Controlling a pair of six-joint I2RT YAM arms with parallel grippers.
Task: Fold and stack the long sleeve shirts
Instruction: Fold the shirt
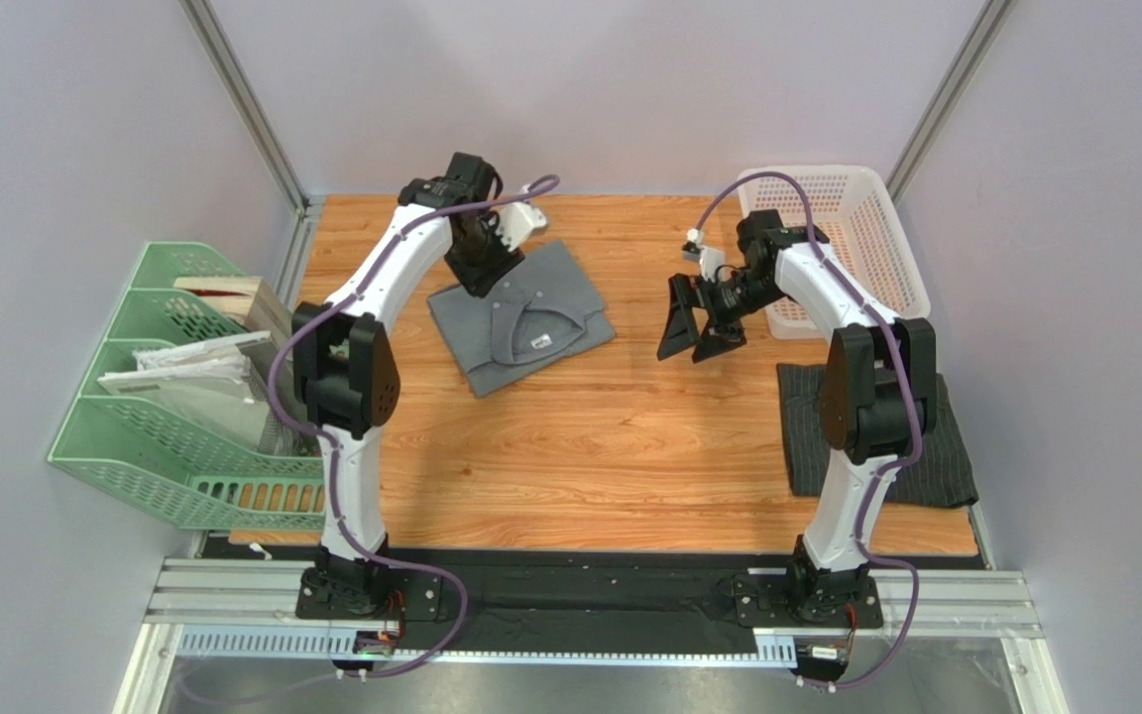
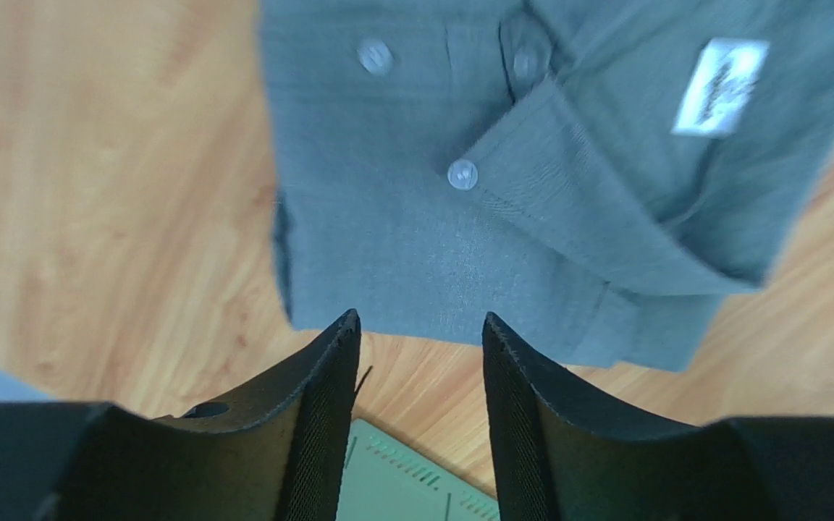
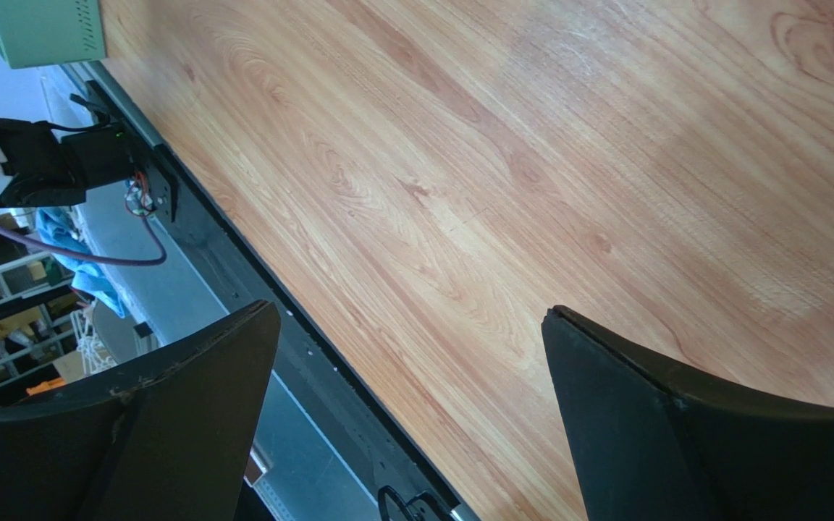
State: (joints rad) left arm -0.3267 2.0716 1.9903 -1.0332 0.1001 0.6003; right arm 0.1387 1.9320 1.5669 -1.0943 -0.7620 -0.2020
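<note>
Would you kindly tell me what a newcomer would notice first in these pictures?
The neatly folded grey shirt lies on the far left of the wooden table, the open left tool poised at its edge. The dark charcoal shirt lies at the near right edge, partly behind the right arm, while the right tool hangs wide open over bare wood.

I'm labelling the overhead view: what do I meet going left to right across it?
green file rack → grey shirt → right gripper → charcoal shirt
</note>
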